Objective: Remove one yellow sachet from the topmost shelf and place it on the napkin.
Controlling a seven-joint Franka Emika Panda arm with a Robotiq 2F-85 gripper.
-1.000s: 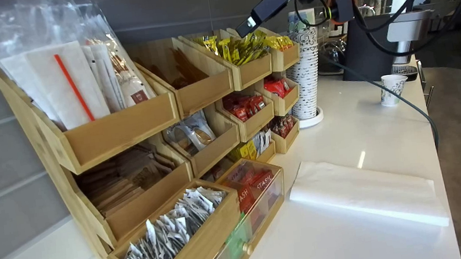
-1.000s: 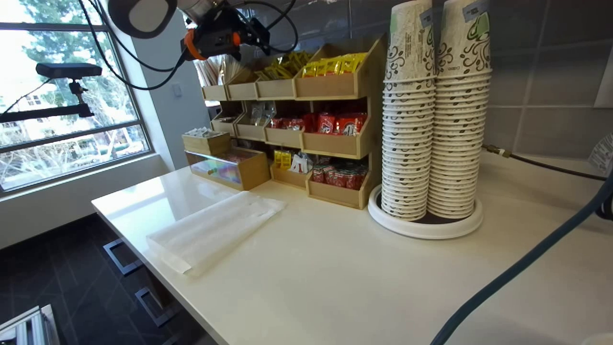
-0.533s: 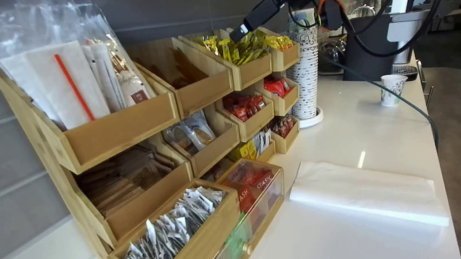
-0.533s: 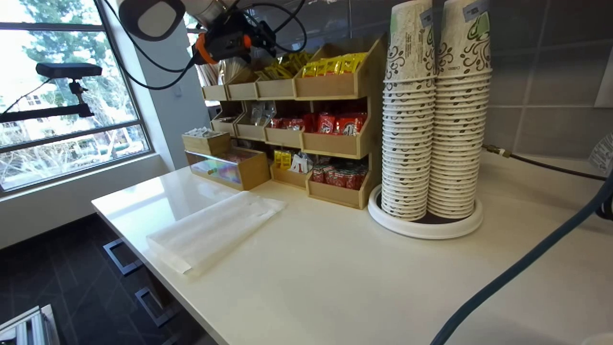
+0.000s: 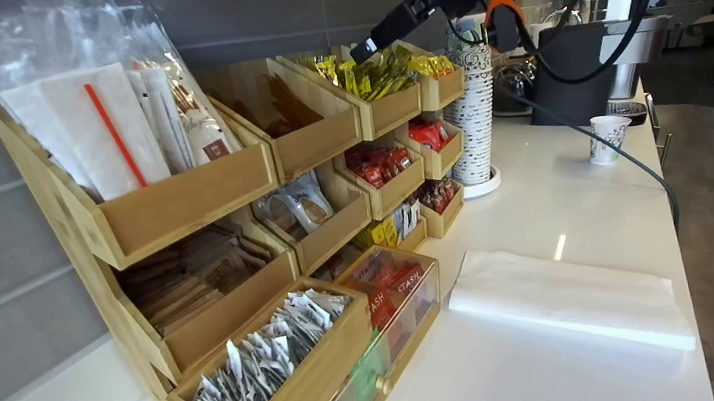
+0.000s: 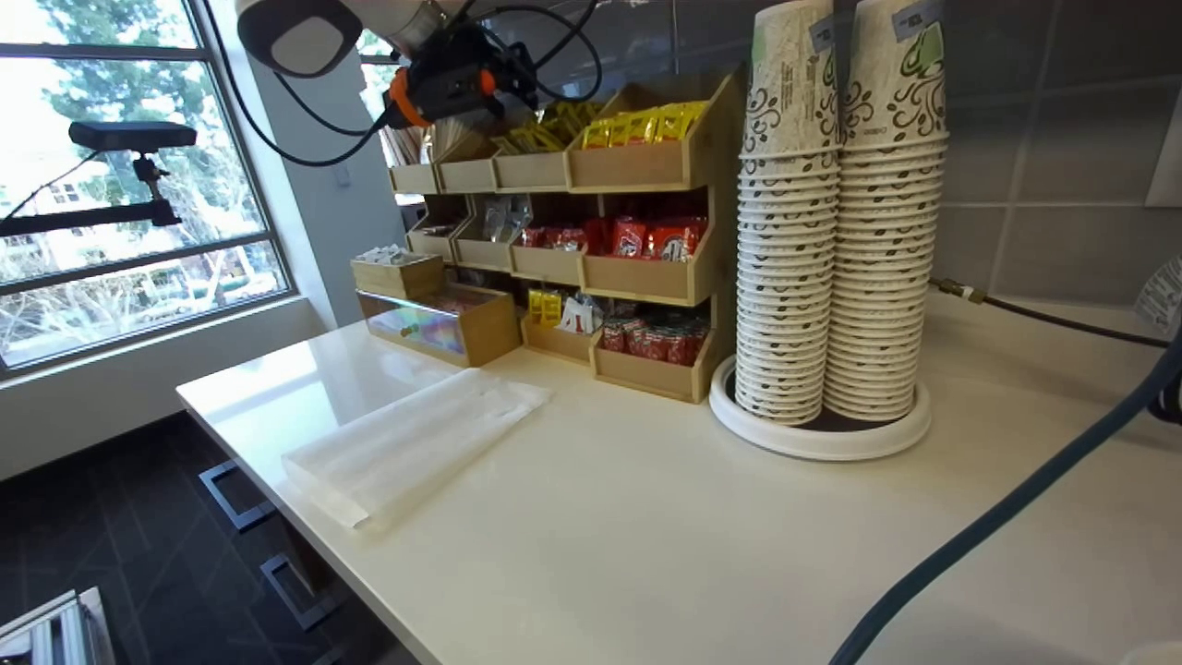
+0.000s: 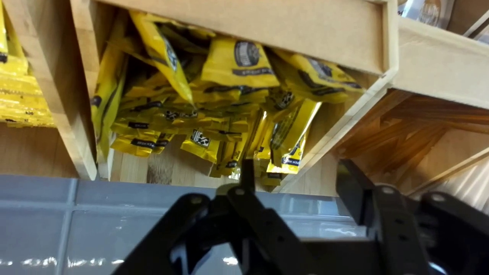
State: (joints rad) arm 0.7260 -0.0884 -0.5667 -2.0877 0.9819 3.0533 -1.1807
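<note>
By the top shelf (image 5: 316,144), the gripper (image 7: 295,173) hangs, its jaws partly open. Yellow sachets (image 7: 238,63) crowd two bins (image 5: 395,112) of that shelf; farther out and lower, the napkin (image 5: 570,297) lies flat on the counter (image 6: 646,517).

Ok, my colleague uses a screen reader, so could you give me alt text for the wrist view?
A robot's open black tool, at the bottom of the picture, faces a wooden bin of jumbled yellow sachets. Brown sticks lie in the next bin to the right; glossy tiles show below.
</note>
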